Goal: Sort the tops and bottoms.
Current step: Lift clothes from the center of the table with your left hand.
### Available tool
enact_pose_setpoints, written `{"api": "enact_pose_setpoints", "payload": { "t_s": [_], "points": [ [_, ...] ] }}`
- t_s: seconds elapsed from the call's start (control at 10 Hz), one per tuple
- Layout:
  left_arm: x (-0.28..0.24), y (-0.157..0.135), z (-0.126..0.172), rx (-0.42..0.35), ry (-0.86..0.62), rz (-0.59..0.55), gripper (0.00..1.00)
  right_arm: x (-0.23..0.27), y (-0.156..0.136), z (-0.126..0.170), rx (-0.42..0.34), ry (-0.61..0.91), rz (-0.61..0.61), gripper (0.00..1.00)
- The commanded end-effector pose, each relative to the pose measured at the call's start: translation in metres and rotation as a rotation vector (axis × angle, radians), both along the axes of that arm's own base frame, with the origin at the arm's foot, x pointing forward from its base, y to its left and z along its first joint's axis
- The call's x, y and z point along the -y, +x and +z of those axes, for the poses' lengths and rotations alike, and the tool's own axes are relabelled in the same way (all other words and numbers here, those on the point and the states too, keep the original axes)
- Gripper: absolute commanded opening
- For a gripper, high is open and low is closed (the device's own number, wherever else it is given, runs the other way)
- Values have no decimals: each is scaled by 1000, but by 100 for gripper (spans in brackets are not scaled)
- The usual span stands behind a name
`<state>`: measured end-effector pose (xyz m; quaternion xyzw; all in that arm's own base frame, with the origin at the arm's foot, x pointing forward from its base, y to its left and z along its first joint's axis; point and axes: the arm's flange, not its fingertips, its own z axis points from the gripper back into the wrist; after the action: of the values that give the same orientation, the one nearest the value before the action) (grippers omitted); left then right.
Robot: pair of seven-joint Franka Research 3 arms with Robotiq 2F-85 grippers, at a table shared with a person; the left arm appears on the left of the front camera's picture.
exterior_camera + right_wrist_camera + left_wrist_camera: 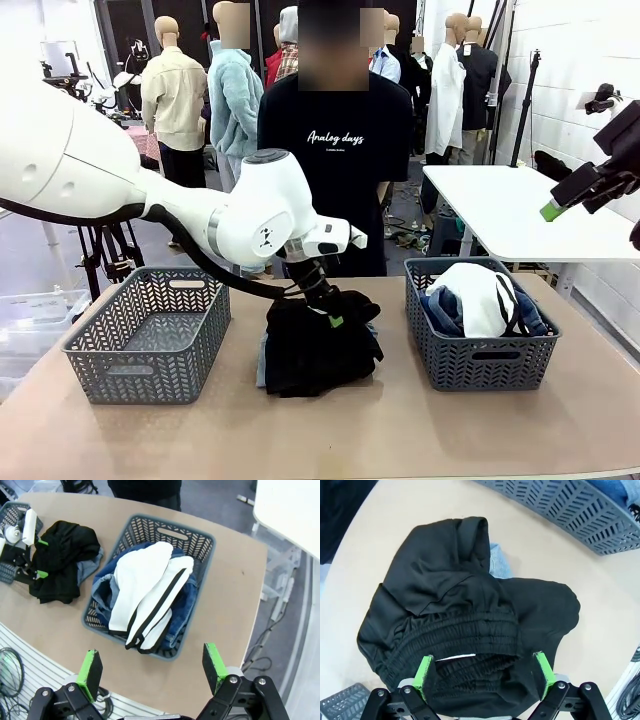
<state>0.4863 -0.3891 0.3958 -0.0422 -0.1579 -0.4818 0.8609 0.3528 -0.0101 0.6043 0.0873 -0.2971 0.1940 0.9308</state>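
The black trousers lie bunched mid-table on pale denim [499,562]. Their ribbed band runs finger to finger directly beneath the left gripper [482,665], jaws spread wide, nothing held. The right gripper [151,657], equally wide and empty, hangs well apart to the right of the right basket [200,545].

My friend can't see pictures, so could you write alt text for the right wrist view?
A grey plastic basket on a tan table holds a white knit top with black stripes over dark blue denim. A plain black garment lies heaped beside it; the open right pincer rises at the bottom.
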Motion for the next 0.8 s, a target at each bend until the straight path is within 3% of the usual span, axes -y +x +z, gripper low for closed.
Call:
{"api": "enact_pose_setpoints", "payload": {
  "t_s": [0.0,0.6,0.7],
  "points": [
    [7,7,-2,2,34,-5,100,0,0,-1,-10,-8,-7,100],
    [19,20,-16,-20,55,14,100,0,0,-1,-10,-8,-7,100],
    [18,20,-17,-10,34,-29,100,0,0,-1,-10,-8,-7,100]
  ]
}}
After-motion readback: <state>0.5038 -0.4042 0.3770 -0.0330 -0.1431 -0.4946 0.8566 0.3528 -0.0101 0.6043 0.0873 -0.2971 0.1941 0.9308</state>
